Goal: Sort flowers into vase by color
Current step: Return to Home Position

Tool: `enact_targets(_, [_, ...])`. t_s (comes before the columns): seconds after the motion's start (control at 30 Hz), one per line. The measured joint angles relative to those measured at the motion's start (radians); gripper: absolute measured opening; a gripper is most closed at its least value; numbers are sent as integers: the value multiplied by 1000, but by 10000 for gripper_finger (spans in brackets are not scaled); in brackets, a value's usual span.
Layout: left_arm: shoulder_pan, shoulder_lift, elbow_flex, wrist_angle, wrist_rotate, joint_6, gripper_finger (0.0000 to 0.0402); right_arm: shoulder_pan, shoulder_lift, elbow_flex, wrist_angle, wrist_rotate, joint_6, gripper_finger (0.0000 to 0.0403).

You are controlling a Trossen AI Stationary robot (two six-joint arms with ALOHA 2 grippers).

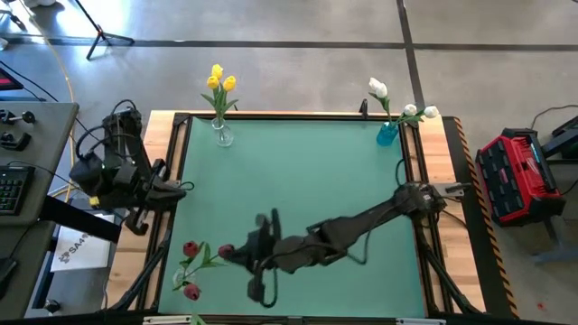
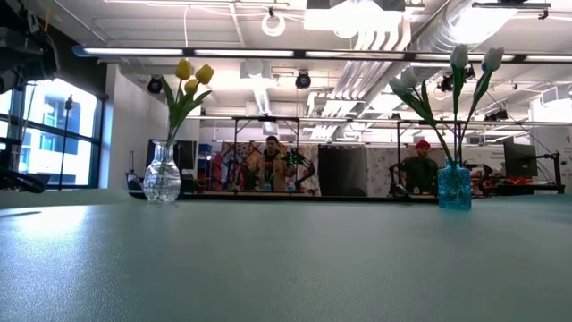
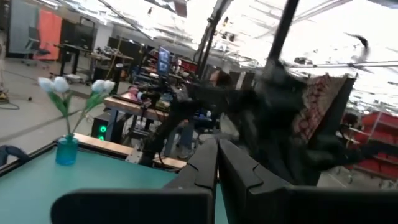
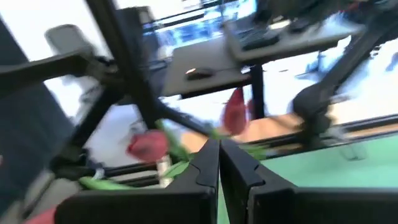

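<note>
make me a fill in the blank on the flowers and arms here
The white flowers stand in a ___ vase. The clear vase holds ___ flowers. The red flowers are nearest the ___ gripper. The left gripper waits at the ___ edge of the table.
Missing: blue; yellow; right; left.

On the green-topped rectangular table (image 1: pixel 307 171), a clear glass vase (image 1: pixel 223 135) holding the yellow artificial tulips (image 1: pixel 219 81) stands at the far left corner. A small blue glass vase (image 1: pixel 387 134) holding the white artificial tulips (image 1: pixel 411 111) stands at the far right corner, well apart from it. The dark red artificial tulips (image 1: pixel 191 248) sit at the near left corner, with the right gripper (image 1: pixel 237 255) just beside them on their right, its arm reaching across the near half of the table, while the left gripper (image 1: pixel 185 187) hangs at the left edge.
</note>
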Motion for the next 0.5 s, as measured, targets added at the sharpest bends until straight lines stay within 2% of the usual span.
enact_targets(0.23, [48, 97, 10, -11, 53, -31, 0, 0, -139, 0, -221, 173, -62, 0])
enact_targets(0.5, [263, 109, 10, -84, 333, -162, 0, 5, -241, 0, -444, 295, -69, 0])
